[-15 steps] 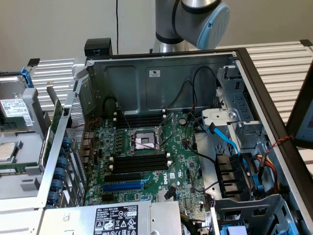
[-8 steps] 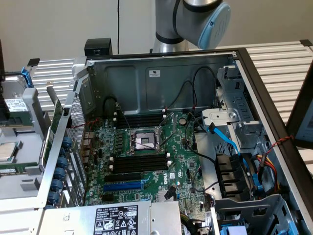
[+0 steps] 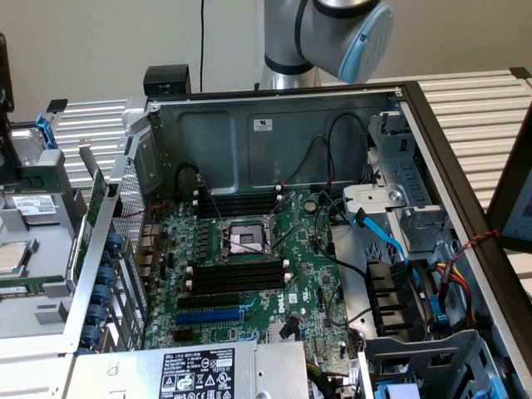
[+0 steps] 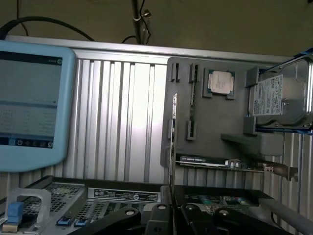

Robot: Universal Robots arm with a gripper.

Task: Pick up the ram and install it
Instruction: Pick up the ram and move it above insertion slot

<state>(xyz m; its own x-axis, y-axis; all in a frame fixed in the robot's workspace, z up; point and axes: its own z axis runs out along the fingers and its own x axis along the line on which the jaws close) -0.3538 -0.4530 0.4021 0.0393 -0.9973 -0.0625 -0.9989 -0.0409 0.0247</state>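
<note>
In the wrist view my gripper (image 4: 172, 213) sits low beside the open computer case. Its black fingers (image 4: 159, 215) are shut on a thin pale-edged strip seen edge-on. This strip looks like the ram (image 4: 174, 142), and it reaches out from the fingertips across the grey tray behind it. In the exterior view the motherboard (image 3: 307, 274) lies inside the case. It has long black empty slots (image 3: 237, 278) below the processor socket (image 3: 245, 241), more black slots (image 3: 241, 202) above it, and a blue slot (image 3: 208, 316). The arm's elbow joint (image 3: 341, 33) hangs above the case's back wall.
A grey parts tray (image 4: 215, 142) holds a processor (image 4: 221, 82), a hard drive (image 4: 281, 98), a dark stick (image 4: 191, 103) in a holder and an expansion card (image 4: 230, 164). A light-blue tablet (image 4: 29, 103) stands beside it. Cables (image 3: 386, 241), drive bays and the power supply (image 3: 195, 370) crowd the case.
</note>
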